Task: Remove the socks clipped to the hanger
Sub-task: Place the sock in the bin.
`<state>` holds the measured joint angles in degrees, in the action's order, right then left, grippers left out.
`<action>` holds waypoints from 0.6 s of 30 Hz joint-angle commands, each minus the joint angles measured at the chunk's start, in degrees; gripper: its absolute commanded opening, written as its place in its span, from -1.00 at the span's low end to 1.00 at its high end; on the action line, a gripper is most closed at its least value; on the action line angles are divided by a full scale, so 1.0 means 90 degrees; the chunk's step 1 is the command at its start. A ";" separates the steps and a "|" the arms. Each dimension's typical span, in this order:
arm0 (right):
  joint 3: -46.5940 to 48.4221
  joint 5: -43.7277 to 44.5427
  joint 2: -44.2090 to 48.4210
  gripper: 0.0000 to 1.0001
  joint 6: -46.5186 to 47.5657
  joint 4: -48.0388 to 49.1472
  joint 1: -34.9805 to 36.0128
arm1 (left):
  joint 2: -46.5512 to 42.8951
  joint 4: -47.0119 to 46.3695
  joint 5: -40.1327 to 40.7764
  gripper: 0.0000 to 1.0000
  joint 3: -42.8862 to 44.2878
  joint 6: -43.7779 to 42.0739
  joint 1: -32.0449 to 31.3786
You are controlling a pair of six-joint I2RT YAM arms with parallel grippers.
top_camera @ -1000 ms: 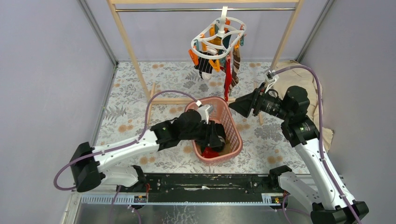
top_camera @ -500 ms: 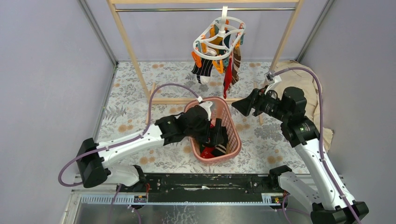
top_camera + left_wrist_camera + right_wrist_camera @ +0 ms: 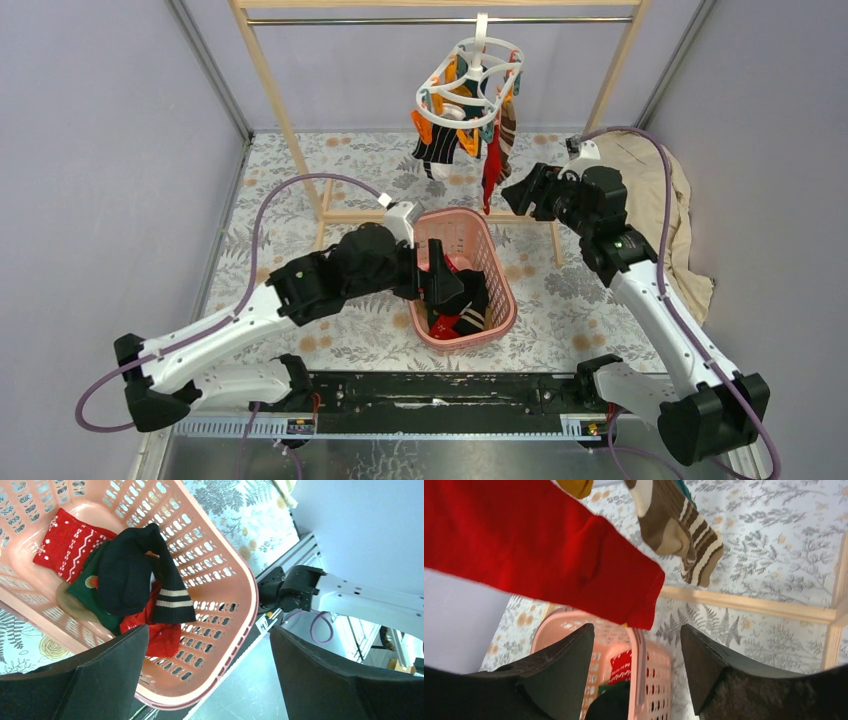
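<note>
Hanger [image 3: 470,85] hangs on the wooden rack [image 3: 270,80] over the table's far edge. A red sock [image 3: 539,545] and a striped sock [image 3: 684,530] dangle from it.

Right gripper [image 3: 636,665]: fingers spread, empty, just right of the red sock.

Left gripper [image 3: 210,675]: fingers spread, empty, above the mid-table basket [image 3: 215,587], which contains a black sock [image 3: 125,575].

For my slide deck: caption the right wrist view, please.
Right gripper, jaws open, facing a hanging red sock and brown striped sock, pink basket beyond.

overhead, two wrists; basket [image 3: 497,262] in all
</note>
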<state>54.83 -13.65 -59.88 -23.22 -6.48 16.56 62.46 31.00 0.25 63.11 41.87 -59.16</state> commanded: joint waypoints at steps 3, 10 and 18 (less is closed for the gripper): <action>0.0003 0.0853 -0.0623 0.39 0.0137 0.1621 0.0015 | -0.0635 0.0047 0.0133 0.97 -0.0191 0.0270 -0.0041; 0.0014 0.1049 -0.1547 0.35 0.0175 0.2732 0.0012 | -0.0881 0.0051 0.0082 0.98 -0.0347 0.0329 -0.0043; 0.0507 0.1161 -0.2562 0.31 0.0312 0.3438 0.0016 | -0.0992 0.0059 0.0013 0.97 -0.0381 0.0319 -0.0038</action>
<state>54.78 -4.93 -79.99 -22.17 17.32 16.56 54.65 31.77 0.25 60.25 44.42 -59.16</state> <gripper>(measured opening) 0.673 0.986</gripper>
